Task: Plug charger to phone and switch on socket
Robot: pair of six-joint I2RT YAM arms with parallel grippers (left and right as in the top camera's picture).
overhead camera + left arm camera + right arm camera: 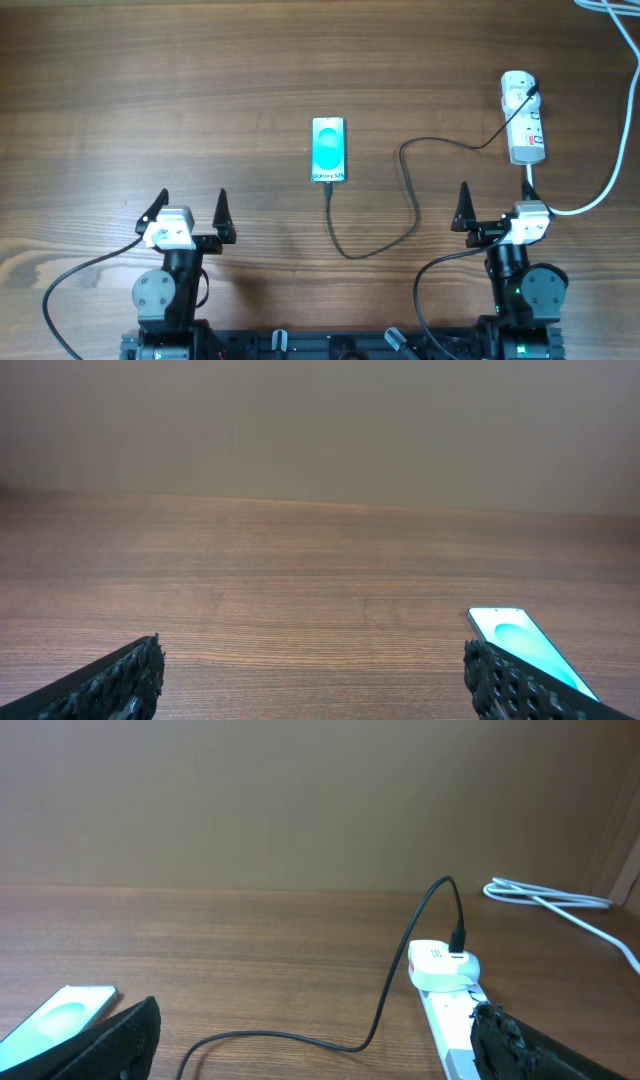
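One phone (pixel 328 150), one charger (pixel 329 205), one socket (pixel 523 130).
Teal-screened phone; left gripper (pixel 191 205) and right gripper (pixel 495 205) splayed, empty.

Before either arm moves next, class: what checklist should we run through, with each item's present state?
1. Left gripper open and empty: ok.
2. Right gripper open and empty: ok.
3. Charger tip reaches the phone at its near edge; fully seated: cannot tell.
4. Charger's other end sits in the adapter on the socket: ok.
5. Socket switched on: cannot tell.
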